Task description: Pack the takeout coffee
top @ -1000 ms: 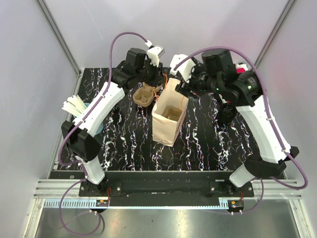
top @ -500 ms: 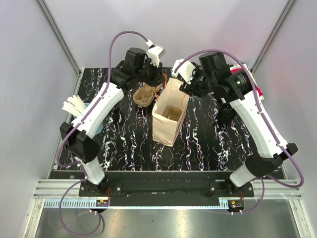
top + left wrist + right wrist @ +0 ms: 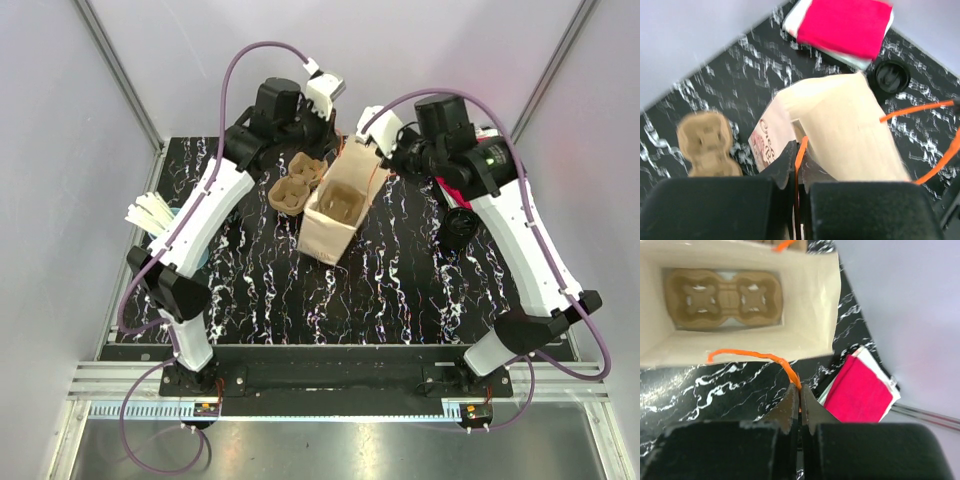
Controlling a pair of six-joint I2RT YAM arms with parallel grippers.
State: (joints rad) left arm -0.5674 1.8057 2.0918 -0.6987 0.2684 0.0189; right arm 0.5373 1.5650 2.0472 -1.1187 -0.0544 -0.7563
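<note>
Pinching is confirmed on both sides. The left gripper [image 3: 796,156] is clamped on the left handle [image 3: 800,145] of the paper bag [image 3: 333,215], and the right gripper [image 3: 800,399] is shut on the right handle [image 3: 752,355], with the orange cord caught between its jaws.

The bag is found at the back middle of the table [image 3: 420,290], between the two wrists. It lies below both claws and toward the near side. Its long axis is tilted, with the mouth up at the far right and the base down at the near left. Whether the base is touching the table cannot be told. Each arm is nearest its own handle, so the next pull is judged to need sharing evenly, or the bag may be swung sideways.

One cup carrier [image 3: 722,295] is seen flat on the bag's floor, and a second carrier [image 3: 295,188] lies just beside the bag on its left.

Against the frame a second ago, the bag, then upright at mid-table, has been tipped and drawn toward the far edge. Both claws, then parted, have been closed, and the wrists have been carried further back.
</note>
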